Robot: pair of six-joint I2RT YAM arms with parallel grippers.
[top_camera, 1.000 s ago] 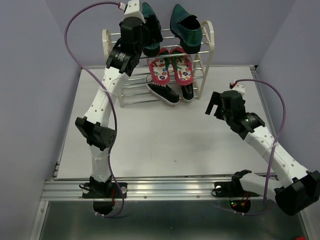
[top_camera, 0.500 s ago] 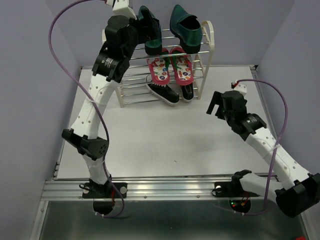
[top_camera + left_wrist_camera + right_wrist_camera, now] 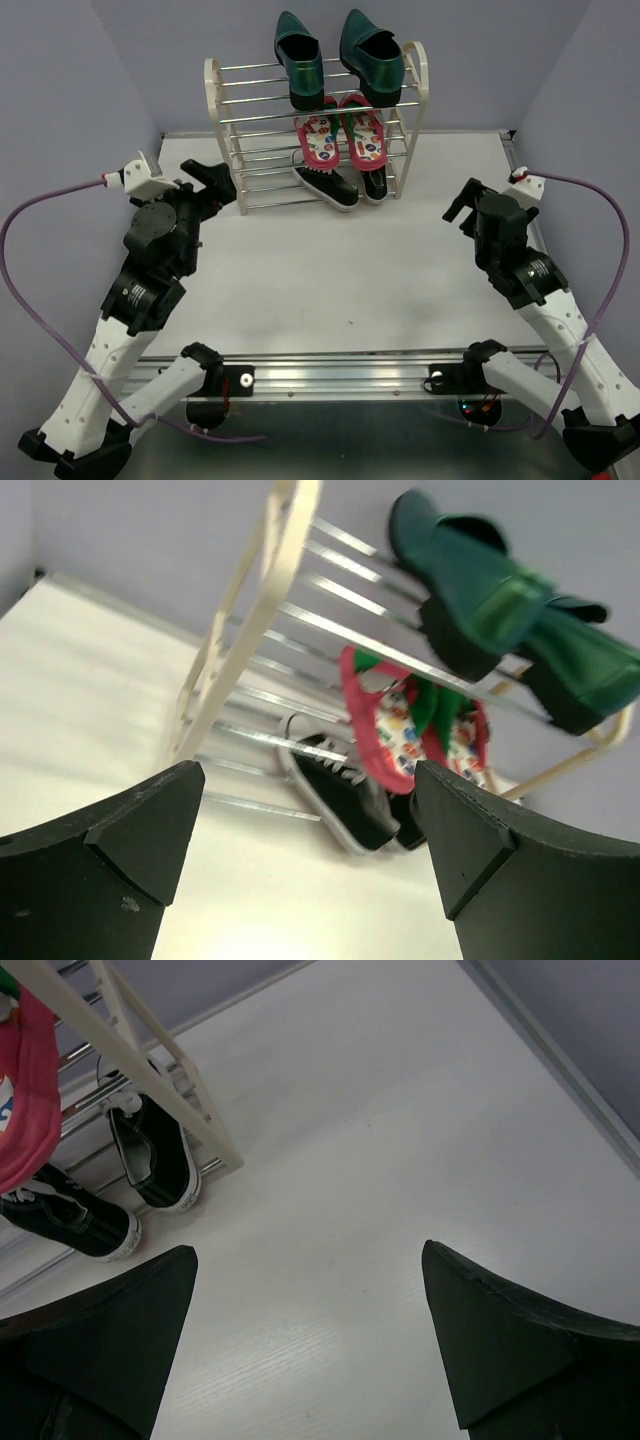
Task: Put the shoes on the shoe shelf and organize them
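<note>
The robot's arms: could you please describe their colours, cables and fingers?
The left arm and right arm match: white links, black joint housings, and a purple cable looping from each wrist. The left gripper and right gripper each have two matt black, wedge-shaped fingers.

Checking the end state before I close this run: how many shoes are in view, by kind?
Teal-green dress shoes: 2
Red flip-flops: 2
Black sneakers: 2
Total: 6
</note>
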